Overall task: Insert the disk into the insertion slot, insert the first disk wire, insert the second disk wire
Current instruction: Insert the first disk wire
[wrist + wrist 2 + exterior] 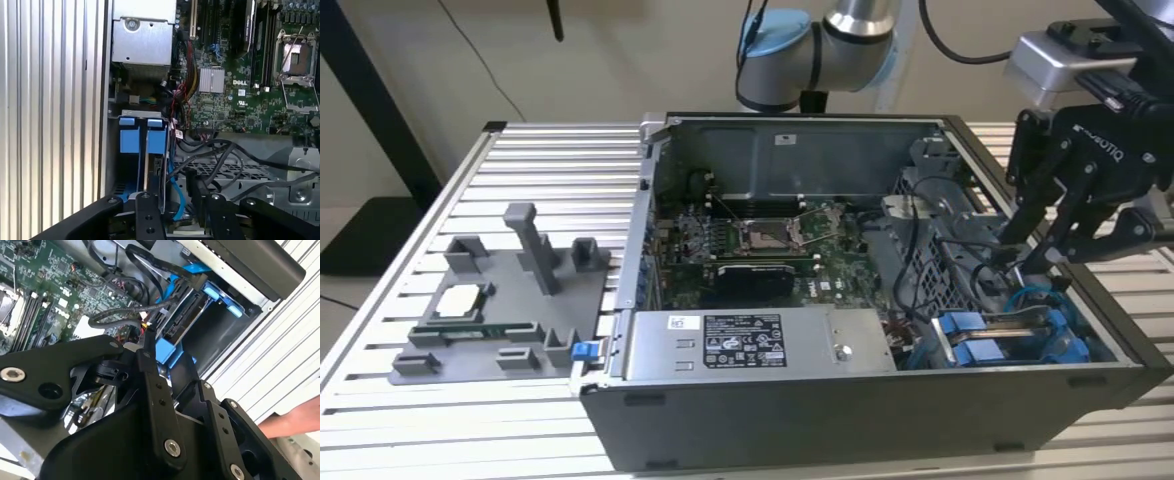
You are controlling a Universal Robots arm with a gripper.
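- The disk (977, 350), in its blue caddy, stands in the insertion slot (252, 175) at the near corner of the open case (854, 420), on the exterior view's right, beside the grey power-supply box (734, 345).
- A blue cable (175, 192) runs just beside it.
- The hand (1031, 262) hangs just above the disk; it is open and holds nothing.
- Farther back lies the motherboard (720, 235).

Disk (981, 337) in insertion slot (1063, 346), at exterior view's right of power-supply box (747, 342).

blue caddy (131, 140), green motherboard (225, 107), black hand (1027, 250)
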